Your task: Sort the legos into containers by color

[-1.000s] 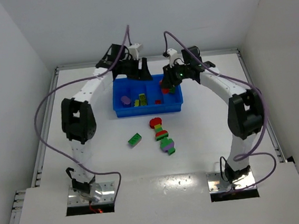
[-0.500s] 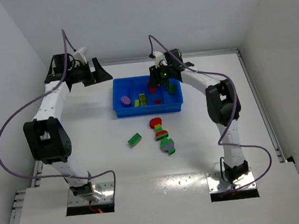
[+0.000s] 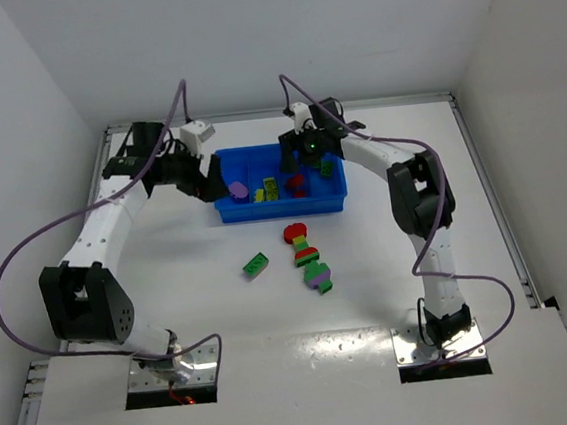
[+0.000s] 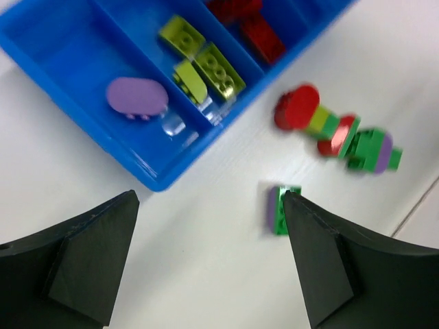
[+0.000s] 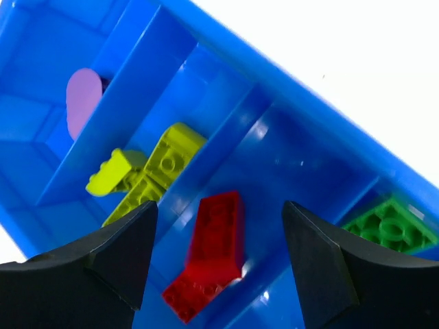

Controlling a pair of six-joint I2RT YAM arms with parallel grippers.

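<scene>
Legos (image 3: 308,258) stacked, plus green brick (image 3: 256,265), loose on table (image 3: 170,284) at 6 o'clock of tray (image 3: 226,216). Right gripper (image 5: 219,205) wide above red brick (image 5: 214,247), probably released in its compartment. Left gripper (image 4: 209,199) wide, empty: centre your jaws over green brick, descend straight

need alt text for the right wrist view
Open, empty right gripper hangs over a blue divided tray sorted by colour: red bricks directly below, yellow-green bricks and a purple piece to the picture's left, a green brick to its right.
</scene>
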